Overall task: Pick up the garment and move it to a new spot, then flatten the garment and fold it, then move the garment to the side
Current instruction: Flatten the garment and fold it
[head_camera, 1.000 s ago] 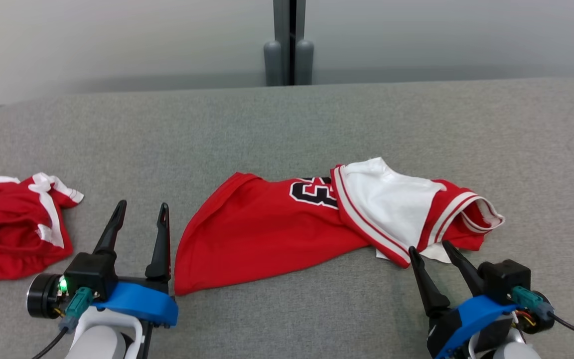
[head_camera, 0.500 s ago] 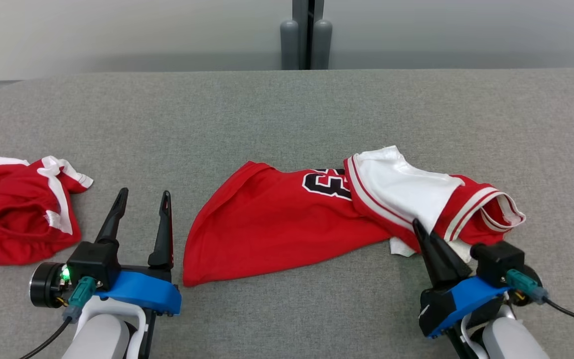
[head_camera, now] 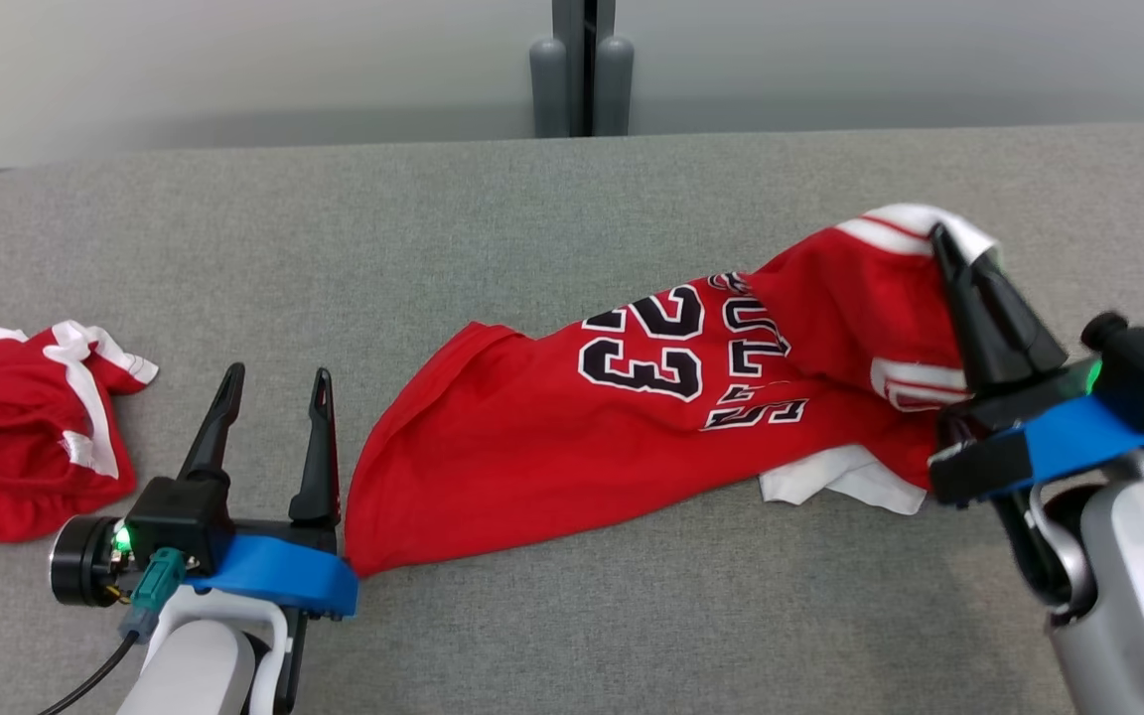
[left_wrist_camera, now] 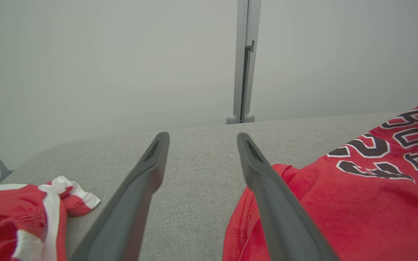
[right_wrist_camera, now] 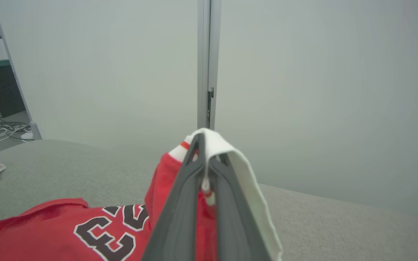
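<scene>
**Risks, L to R**
- Red shorts [head_camera: 16, 437] lie crumpled at far L of the grey padded surface [head_camera: 532, 248]. If the new spot is picked on that side, the two red pieces could end up overlapping.
- Left gripper [head_camera: 278, 373]: the jersey's hem corner lies against its blue mount, and in the L wrist view the hem sits just beside one finger. A pull from the R could drag the hem across that finger and snag or bunch it.
- Red "23" jersey [head_camera: 572, 437]: lifted from one point only, so the cloth hangs twisted. A white layer [head_camera: 840, 482] droops under the raised end. Likely to land creased, meaning more flattening work later.
- Right gripper [head_camera: 941, 236]: its hold is only on the white/red trim band. That's a thin bite, and it could slip out as more cloth weight comes off the surface.

**Pose**
- L arm: low, near the front edge. Fingers point away from the robot, spread wide, nothing between them.
- Jersey: mid to R of the surface. L end lies flat, R end is raised.
- R arm: lifted at far R, forearm upright, fingers angled up and inward. Fingers pressed together, pinching the trim. Can't tell if it's armhole or neck.
</scene>
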